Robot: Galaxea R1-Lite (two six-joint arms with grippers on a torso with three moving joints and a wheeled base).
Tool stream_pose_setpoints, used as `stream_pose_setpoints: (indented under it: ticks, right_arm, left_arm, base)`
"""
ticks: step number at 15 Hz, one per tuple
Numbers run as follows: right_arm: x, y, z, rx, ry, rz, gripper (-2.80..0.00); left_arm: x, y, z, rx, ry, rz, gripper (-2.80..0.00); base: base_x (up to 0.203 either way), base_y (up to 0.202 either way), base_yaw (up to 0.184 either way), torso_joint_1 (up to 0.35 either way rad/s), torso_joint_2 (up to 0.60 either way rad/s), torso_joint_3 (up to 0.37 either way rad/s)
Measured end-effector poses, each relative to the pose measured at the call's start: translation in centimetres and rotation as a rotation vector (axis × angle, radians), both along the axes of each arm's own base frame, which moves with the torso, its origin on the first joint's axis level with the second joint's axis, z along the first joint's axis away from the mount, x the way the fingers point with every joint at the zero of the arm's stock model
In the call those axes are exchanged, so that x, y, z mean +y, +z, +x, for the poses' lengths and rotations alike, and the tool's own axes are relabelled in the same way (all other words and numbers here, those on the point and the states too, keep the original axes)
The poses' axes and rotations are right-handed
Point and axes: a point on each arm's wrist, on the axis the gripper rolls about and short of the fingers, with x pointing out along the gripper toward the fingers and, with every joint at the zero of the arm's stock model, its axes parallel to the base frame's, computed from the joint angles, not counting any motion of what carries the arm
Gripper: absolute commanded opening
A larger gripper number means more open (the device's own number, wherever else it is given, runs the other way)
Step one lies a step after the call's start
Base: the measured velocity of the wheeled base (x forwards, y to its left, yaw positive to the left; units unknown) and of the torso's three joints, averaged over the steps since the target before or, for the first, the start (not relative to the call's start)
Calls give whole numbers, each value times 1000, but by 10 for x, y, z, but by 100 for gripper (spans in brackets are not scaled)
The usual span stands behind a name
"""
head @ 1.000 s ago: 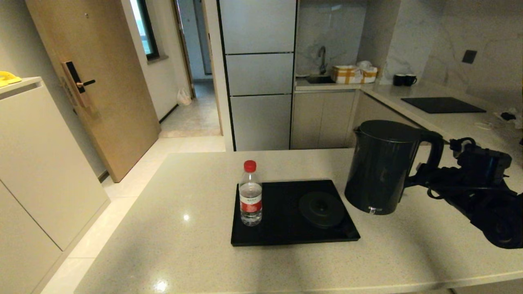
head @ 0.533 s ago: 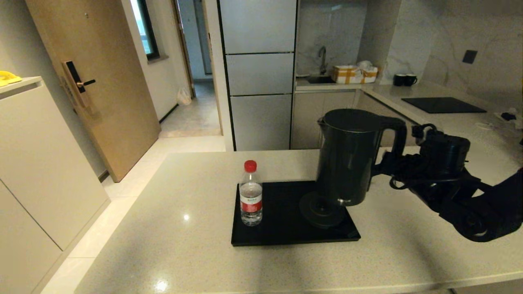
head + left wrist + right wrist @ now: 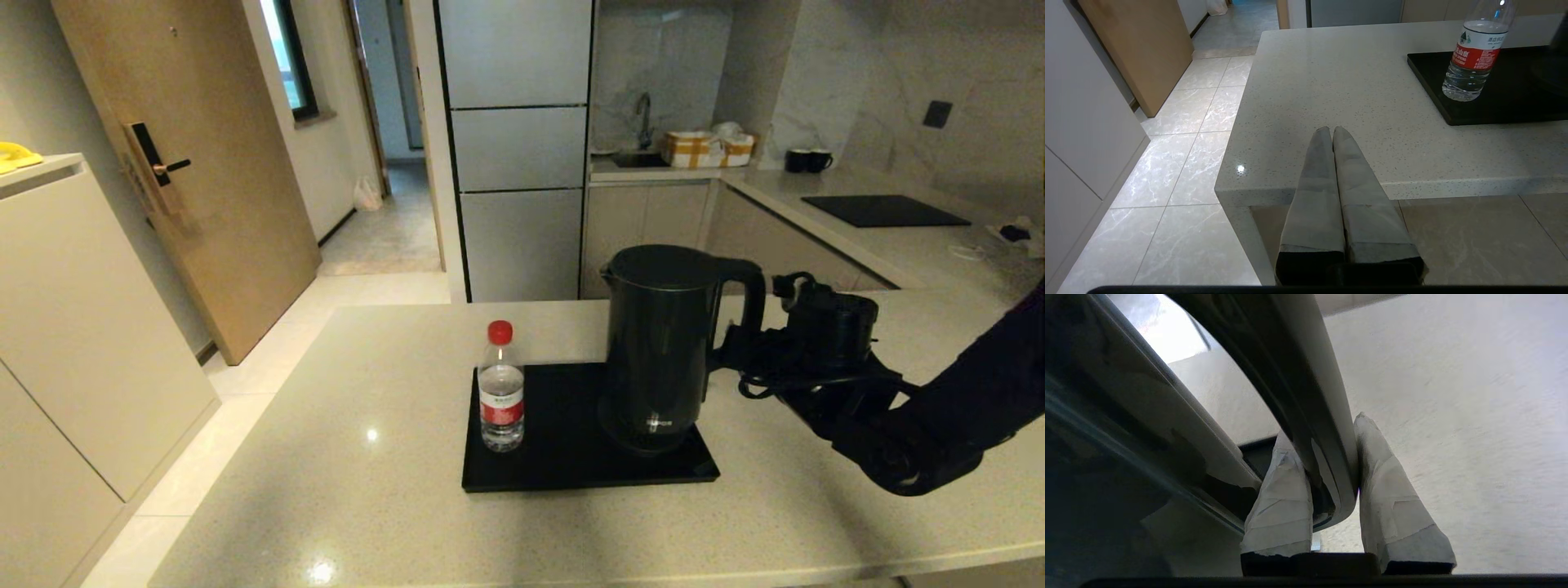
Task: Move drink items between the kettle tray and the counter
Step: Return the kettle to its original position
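The right gripper [image 3: 1327, 437] clenched the kettle [image 3: 657, 343] handle between its fingers [image 3: 1278, 498]; the left gripper [image 3: 1332, 132] stayed clenched, empty. One kettle hung just above one tray; one bottle [image 3: 500, 388] stood on it.

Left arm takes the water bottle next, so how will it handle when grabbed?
The bottle looks tall on a narrow foot, so a sideways nudge may tip it. Its thin clear wall probably dents under the fingers. It seems well filled, so likely fairly heavy for its size.

The left pincer [image 3: 1330, 130] hangs just off the table [image 3: 1355, 114] edge, its two fingers [image 3: 1314, 192] pressed together. Ahead of it and off to one side, well apart, a red-labelled water bottle [image 3: 1474, 57] stands upright on the black kettle tray [image 3: 1506, 110].
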Motion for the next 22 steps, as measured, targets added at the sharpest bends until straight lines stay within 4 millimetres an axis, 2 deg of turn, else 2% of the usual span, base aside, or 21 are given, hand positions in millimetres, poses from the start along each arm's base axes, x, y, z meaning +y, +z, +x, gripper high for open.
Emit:
stream_pose_setpoints:
  ticks: [4, 8, 13, 18, 22]
  right_arm:
    - [3, -25, 14, 27, 3, -13, -280]
    - [5, -36, 16, 52, 2, -18, -280]
    - [11, -39, 9, 70, 18, -31, -280]
    - [13, -33, 2, 37, 21, -71, -280]
    - [14, -42, 3, 58, 29, -74, -280]
  left_arm:
    - [0, 0, 0, 0, 0, 0, -280]
    - [0, 0, 0, 0, 0, 0, -280]
    - [0, 0, 0, 0, 0, 0, -280]
    - [0, 0, 0, 1, -1, 0, -280]
    - [0, 0, 0, 1, 0, 0, -280]
  base:
    - [0, 0, 0, 0, 0, 0]
    - [0, 0, 0, 0, 0, 0]
    - [0, 0, 0, 0, 0, 0]
    - [0, 0, 0, 0, 0, 0]
    - [0, 0, 0, 0, 0, 0]
